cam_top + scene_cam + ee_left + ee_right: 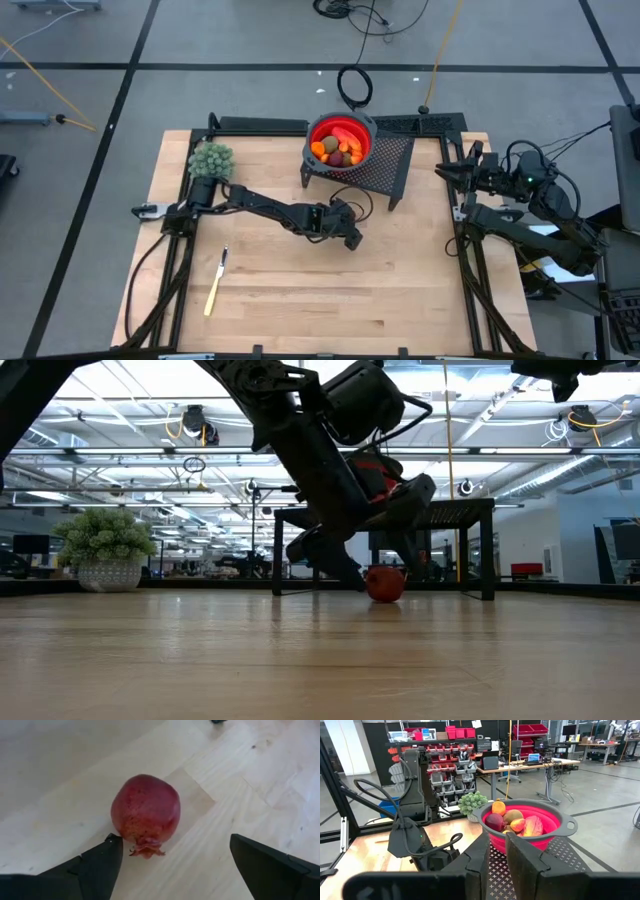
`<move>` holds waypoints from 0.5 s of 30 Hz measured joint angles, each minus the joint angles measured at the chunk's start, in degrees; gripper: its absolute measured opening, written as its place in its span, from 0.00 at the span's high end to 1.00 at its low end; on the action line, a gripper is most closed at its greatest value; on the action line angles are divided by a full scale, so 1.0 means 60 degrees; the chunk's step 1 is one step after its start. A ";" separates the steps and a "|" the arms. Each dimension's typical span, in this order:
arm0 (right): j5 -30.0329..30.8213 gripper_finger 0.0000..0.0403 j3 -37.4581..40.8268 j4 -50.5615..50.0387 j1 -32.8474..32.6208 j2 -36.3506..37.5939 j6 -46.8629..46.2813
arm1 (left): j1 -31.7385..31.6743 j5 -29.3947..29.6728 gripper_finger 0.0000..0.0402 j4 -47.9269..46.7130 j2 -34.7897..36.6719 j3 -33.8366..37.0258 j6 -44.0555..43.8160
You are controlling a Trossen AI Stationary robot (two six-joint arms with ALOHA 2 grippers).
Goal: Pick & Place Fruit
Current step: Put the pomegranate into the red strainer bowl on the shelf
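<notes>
So the left gripper is spread wide just over a dark red fruit sitting loose on the table. The other fruits are already in the red bowl up on the black rack. The risk I see: it's round, one finger is much nearer than the other, so closing could nudge it rolling away. The right gripper is pressed together, parked at the table's right edge.

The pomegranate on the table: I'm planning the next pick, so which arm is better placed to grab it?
Left. The left gripper is open right over the pomegranate. The right gripper waits shut at the table's right edge, far off.
</notes>
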State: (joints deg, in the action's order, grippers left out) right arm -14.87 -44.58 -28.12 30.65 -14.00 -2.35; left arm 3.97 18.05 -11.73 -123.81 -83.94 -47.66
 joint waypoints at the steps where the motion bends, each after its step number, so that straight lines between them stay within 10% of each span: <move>1: 0.0000 0.87 0.0000 0.0000 0.0000 0.0000 -0.0001 | -0.0020 0.0010 0.09 -0.0003 0.0000 0.0000 -0.0002; 15: 0.0000 0.87 0.0000 0.0000 0.0000 0.0000 -0.0002 | -0.0248 0.0417 0.09 -0.0007 0.0000 0.0000 -0.0003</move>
State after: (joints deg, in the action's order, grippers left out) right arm -14.87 -44.58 -28.12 30.65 -14.00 -2.36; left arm 2.48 20.55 -11.77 -123.81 -83.94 -47.68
